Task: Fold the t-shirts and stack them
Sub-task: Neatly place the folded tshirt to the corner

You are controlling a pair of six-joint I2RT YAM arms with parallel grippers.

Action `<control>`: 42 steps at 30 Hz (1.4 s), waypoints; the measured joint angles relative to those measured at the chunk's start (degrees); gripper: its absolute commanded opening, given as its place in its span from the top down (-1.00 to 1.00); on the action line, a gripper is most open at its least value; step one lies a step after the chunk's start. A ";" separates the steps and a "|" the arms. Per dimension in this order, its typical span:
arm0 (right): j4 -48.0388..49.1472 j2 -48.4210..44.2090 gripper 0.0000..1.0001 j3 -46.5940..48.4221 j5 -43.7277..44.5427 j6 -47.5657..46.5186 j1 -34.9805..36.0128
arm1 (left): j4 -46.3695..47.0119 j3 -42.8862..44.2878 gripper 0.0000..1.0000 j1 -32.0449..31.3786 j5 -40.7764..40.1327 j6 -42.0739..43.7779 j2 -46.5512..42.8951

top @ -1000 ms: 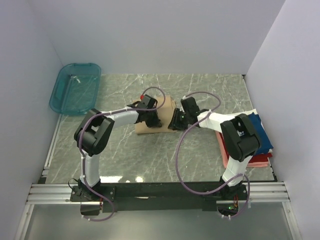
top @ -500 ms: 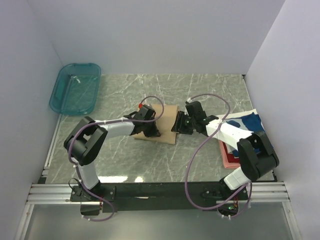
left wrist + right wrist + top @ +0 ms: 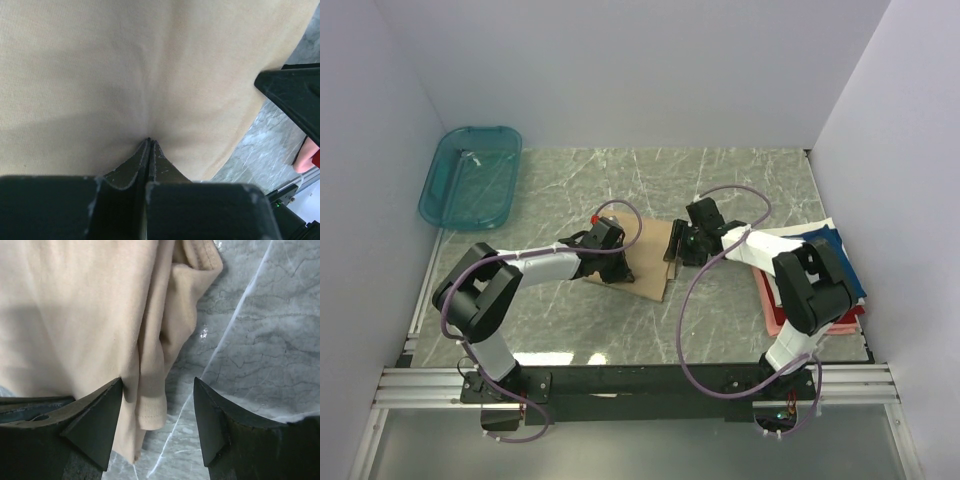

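Note:
The tan t-shirt (image 3: 650,268) lies folded into a small rectangle at the table's middle. My left gripper (image 3: 616,264) is on its left part. In the left wrist view its jaws (image 3: 149,142) are shut, tips pinching a small pucker of the tan cloth (image 3: 150,65). My right gripper (image 3: 677,247) is at the shirt's right edge. In the right wrist view it (image 3: 157,405) is open, straddling a folded sleeve edge (image 3: 152,405) of the tan shirt, holding nothing. Navy (image 3: 825,250), red (image 3: 840,318) and pink (image 3: 770,300) t-shirts lie piled at the right.
A teal plastic basket (image 3: 470,176) stands at the back left, partly off the marble table (image 3: 570,320). White walls close in the left, back and right. The right gripper's black finger (image 3: 295,95) shows in the left wrist view.
The tan shirt has slid toward the near edge, with my left gripper moving along on it. The right arm has swung back and its gripper stays at the shirt's right edge.

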 measured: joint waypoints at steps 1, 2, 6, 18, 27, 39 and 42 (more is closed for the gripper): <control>0.04 0.20 -0.32 0.00 0.00 0.39 0.04 | 0.00 0.00 0.92 0.00 0.00 -0.02 0.00; 0.11 0.39 -0.32 0.00 0.09 0.83 0.11 | 0.00 0.00 0.92 0.00 0.00 -0.02 0.00; 1.25 1.66 -0.26 0.02 0.28 3.21 0.55 | 0.00 0.00 0.92 0.00 0.13 0.00 0.00; 5.60 4.72 1.00 0.87 3.30 10.64 2.14 | -3.80 0.63 0.72 -0.02 0.11 0.70 -2.23; -11.41 4.79 1.00 11.45 18.29 16.65 2.78 | -12.50 4.68 0.61 -0.07 -1.55 2.64 -13.77; -46.73 19.47 1.00 43.32 32.48 27.15 -7.30 | -16.87 6.71 0.61 -0.07 -0.33 5.18 -21.75; -53.44 21.97 1.00 49.51 33.42 28.04 -11.52 | -17.22 6.71 0.63 -0.07 0.68 5.25 -21.75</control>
